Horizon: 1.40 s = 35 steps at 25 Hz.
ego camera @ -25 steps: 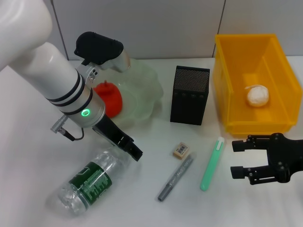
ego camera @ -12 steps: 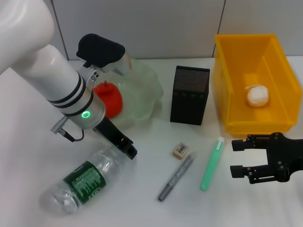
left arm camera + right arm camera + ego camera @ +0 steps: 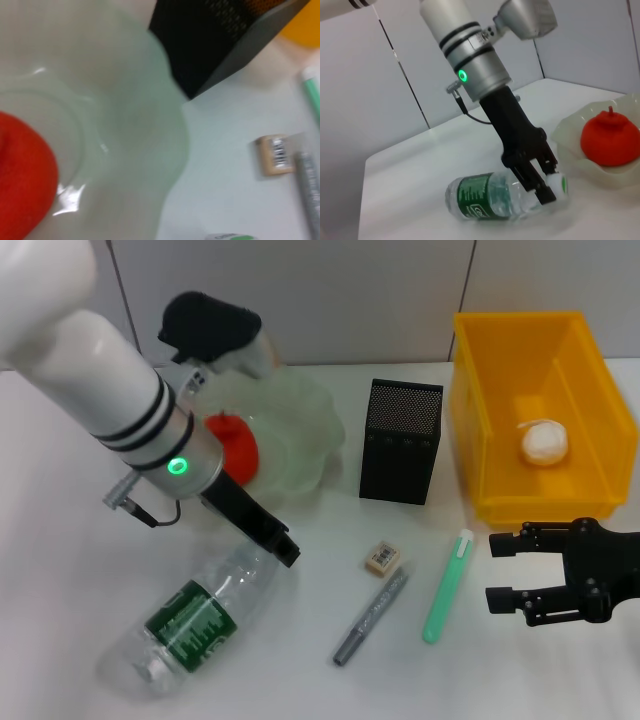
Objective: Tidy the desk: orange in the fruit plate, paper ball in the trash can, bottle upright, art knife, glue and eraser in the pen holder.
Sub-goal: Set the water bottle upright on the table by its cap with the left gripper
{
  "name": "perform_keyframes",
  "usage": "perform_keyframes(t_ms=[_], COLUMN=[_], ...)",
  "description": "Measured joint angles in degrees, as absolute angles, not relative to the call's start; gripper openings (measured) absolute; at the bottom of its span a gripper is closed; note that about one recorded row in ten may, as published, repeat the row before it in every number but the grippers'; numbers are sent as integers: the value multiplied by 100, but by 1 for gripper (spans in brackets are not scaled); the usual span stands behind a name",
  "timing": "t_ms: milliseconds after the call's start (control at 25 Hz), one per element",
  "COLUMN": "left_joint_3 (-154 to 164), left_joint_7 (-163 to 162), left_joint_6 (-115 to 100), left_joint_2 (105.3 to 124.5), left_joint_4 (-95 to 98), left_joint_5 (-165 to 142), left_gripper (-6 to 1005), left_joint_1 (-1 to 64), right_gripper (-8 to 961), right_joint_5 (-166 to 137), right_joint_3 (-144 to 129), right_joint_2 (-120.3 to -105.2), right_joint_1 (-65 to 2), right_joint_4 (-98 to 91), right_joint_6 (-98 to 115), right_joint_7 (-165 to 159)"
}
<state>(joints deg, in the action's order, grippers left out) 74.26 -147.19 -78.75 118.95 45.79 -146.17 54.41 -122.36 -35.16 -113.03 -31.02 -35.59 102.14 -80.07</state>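
The bottle (image 3: 195,622) lies on its side at the front left, cap end toward my left gripper (image 3: 285,552). In the right wrist view the left gripper (image 3: 544,187) is closed on the neck of the bottle (image 3: 490,197), next to the white cap. The orange (image 3: 237,447) sits in the fruit plate (image 3: 305,435). The paper ball (image 3: 545,443) lies in the trash can (image 3: 480,430). The eraser (image 3: 382,558), the grey glue and the art knife lie on the table in front of the pen holder (image 3: 400,440). My right gripper (image 3: 515,575) is open and empty, to the right of the art knife.
The left wrist view shows the fruit plate's rim (image 3: 150,130), the orange (image 3: 20,175), the pen holder (image 3: 220,40), the eraser (image 3: 274,155) and the glue. The white table runs to a grey wall behind.
The bottle has swung on the table: its body slid left, then back right, with the cap end staying at my left gripper. The right arm has not moved.
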Motion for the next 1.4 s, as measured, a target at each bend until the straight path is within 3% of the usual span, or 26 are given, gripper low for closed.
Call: perform_keyframes(t_ms=[480, 760, 1080, 1400], left_joint_3=[5346, 4546, 4486, 4486], left_joint_7=[-13662, -12724, -11749, -10899], left_joint_6=[-9964, -10653, -10700, -10464], left_joint_2=[11810, 11788, 11582, 11555], left_joint_4=[6456, 6626, 6697, 7208], left_joint_5=[-14091, -14036, -13213, -13102], left_gripper=[440, 440, 440, 440], left_joint_1=[4778, 4639, 4167, 3669], right_gripper=[804, 804, 804, 804], right_joint_5=[-12216, -12216, -12216, -12216], right_joint_3=[-3516, -3505, -3413, -3366], right_joint_2=[-11303, -11303, -11302, -11302], right_joint_1=[-3103, -3142, -3162, -3174], right_joint_4=[-3564, -3552, -3550, -3550], right_joint_6=[10219, 10215, 10204, 10203], right_joint_7=[-8007, -8039, -8087, -8155])
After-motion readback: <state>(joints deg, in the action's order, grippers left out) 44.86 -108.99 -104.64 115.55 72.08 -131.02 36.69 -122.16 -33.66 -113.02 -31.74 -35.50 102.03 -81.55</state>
